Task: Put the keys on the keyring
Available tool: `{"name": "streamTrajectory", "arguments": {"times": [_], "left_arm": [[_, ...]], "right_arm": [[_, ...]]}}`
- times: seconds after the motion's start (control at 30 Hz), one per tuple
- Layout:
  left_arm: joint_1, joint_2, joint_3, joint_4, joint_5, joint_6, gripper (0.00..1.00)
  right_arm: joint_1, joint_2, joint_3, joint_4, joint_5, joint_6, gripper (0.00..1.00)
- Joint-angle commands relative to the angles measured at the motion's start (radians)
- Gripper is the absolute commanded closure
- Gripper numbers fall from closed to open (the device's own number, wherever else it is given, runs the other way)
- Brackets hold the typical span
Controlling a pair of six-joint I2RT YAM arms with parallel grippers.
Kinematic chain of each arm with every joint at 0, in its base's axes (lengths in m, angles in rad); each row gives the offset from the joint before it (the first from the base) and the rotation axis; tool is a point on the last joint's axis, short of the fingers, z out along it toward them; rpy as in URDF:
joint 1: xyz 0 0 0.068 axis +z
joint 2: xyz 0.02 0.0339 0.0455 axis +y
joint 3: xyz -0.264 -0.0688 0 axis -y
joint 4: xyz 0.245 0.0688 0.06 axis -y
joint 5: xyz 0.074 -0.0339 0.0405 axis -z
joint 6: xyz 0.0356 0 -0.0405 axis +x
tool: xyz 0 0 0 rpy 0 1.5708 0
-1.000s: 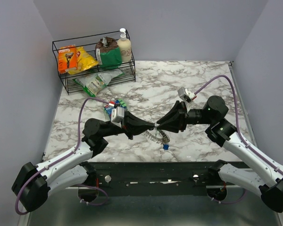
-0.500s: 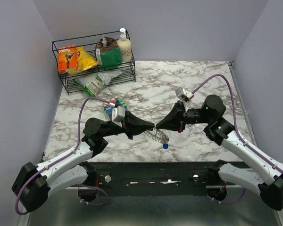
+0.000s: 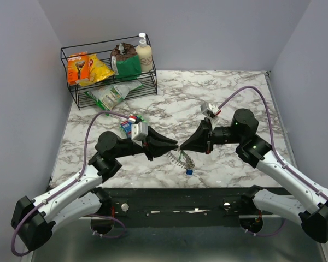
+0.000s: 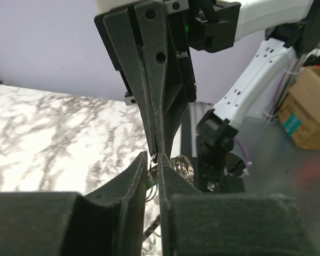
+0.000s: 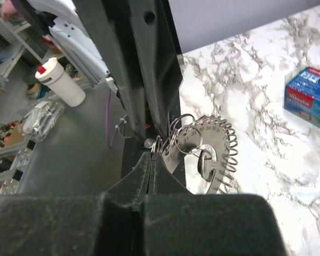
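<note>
Right gripper [image 5: 152,152] clamped shut on keyring [image 5: 184,140] at its tip. Left gripper [image 4: 153,162] faces it, jaws slightly parted. Risk: the thin ring slips, dropping the blue-headed key [image 3: 190,171] hanging below.

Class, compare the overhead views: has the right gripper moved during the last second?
Yes: the black two-finger right gripper shifted slightly down, toward the white marble table.

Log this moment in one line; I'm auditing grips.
left gripper: slightly open around keyring | right gripper: shut on keyring | blue key: below the meeting grippers
</note>
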Motion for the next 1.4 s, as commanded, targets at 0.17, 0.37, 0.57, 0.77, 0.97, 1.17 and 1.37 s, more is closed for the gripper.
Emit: {"name": "streamTrajectory", "arguments": {"times": [0.17,0.37,0.57,0.77,0.97,1.17,1.37], "left_arm": [[-0.003,-0.026,0.099,-0.245,-0.017,0.154,0.53],[-0.003,-0.017,0.132,-0.390,-0.009,0.211,0.45],[-0.003,0.011,0.188,-0.599,-0.032,0.295,0.40],[-0.016,-0.017,0.175,-0.653,-0.103,0.359,0.39],[-0.055,0.001,0.207,-0.737,-0.158,0.468,0.43],[-0.101,0.064,0.247,-0.809,-0.218,0.551,0.44],[-0.132,0.102,0.247,-0.799,-0.244,0.570,0.44]], "right_arm": [[-0.001,0.036,0.048,-0.189,0.031,-0.081,0.99],[-0.001,0.067,0.082,-0.331,0.070,-0.144,0.99],[-0.001,0.102,0.133,-0.436,0.126,-0.177,0.99],[-0.001,0.137,0.175,-0.503,0.164,-0.170,0.99],[-0.001,0.173,0.214,-0.575,0.199,-0.163,0.99],[-0.001,0.215,0.263,-0.650,0.238,-0.158,0.99],[-0.001,0.243,0.300,-0.738,0.273,-0.170,0.99]]}}
